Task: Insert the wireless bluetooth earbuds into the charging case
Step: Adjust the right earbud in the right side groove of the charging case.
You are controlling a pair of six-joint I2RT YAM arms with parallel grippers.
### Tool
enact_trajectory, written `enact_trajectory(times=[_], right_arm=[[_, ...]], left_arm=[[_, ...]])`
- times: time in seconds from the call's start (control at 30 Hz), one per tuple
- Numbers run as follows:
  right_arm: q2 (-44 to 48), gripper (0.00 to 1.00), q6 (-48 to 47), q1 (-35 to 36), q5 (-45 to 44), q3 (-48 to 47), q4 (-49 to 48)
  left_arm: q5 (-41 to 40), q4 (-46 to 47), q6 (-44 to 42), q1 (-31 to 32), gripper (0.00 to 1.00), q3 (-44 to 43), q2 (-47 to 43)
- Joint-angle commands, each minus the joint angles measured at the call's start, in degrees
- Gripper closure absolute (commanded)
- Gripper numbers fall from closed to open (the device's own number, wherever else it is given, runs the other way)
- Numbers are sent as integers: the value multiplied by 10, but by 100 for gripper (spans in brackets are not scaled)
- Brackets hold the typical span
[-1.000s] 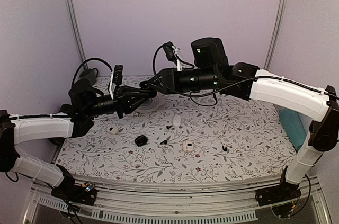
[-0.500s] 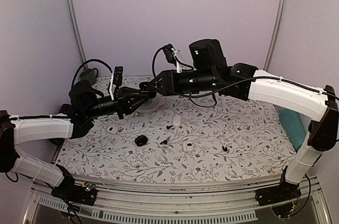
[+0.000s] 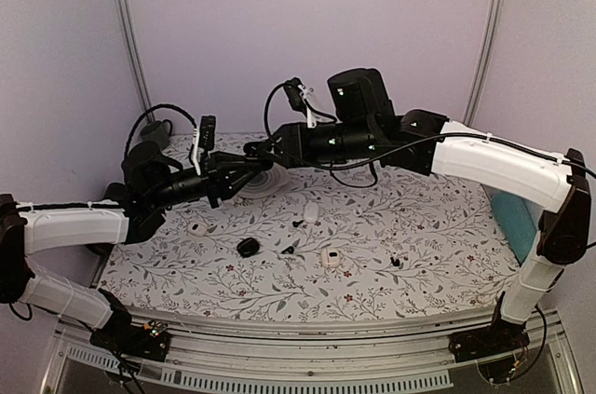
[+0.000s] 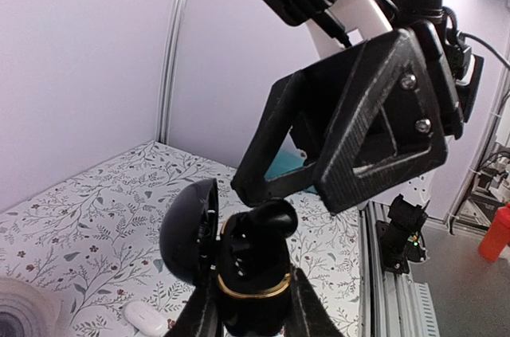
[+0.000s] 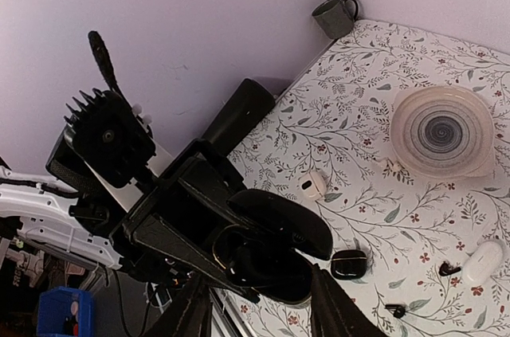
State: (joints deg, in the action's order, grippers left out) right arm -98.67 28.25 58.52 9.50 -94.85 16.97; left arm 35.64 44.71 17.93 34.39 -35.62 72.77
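Clenching on the charging case [image 4: 253, 269], your left gripper [image 4: 253, 315] is holding it up off the table [image 3: 438, 226], toward the back, above the tape roll [image 3: 264, 182]. The case is standing upright between the fingers, its lid [image 4: 190, 232] hanging open to one side and a gold ring showing around the body.

Your right gripper [image 5: 259, 289] is meeting it from the opposite side, fingertips at the mouth of the case. In the right wrist view its fingers are standing apart on either flank of the case. You cannot tell from these views whether they are pressing on anything or carrying an earbud. A glossy black lump [image 4: 271, 216] is sitting at the top of the case just under those fingertips; whether it is an earbud is not clear.

The wireless bluetooth earbuds [image 3: 298, 223] that are plainly showing are lying loose on the table. One is just beside a white case [image 3: 311, 212] at the middle. Another earbud [image 3: 289, 249] is lying nearer the arm bases, between a second black case [image 3: 248, 247] and another white case [image 3: 330, 256]. A third earbud [image 3: 397, 263] is lying well apart to the right. A third white case [image 3: 197, 226] is lying near your left arm
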Motion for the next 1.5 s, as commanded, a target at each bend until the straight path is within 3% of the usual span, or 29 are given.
enact_trajectory(times=[0.0,1.47], right_arm=[[-16,56,-7,4,-15,-27,17],[-22,52,-13,4,-48,-60,76]], left_arm=[[-14,0,-11,2,100,7,-3],[-29,5,-16,3,100,11,11]])
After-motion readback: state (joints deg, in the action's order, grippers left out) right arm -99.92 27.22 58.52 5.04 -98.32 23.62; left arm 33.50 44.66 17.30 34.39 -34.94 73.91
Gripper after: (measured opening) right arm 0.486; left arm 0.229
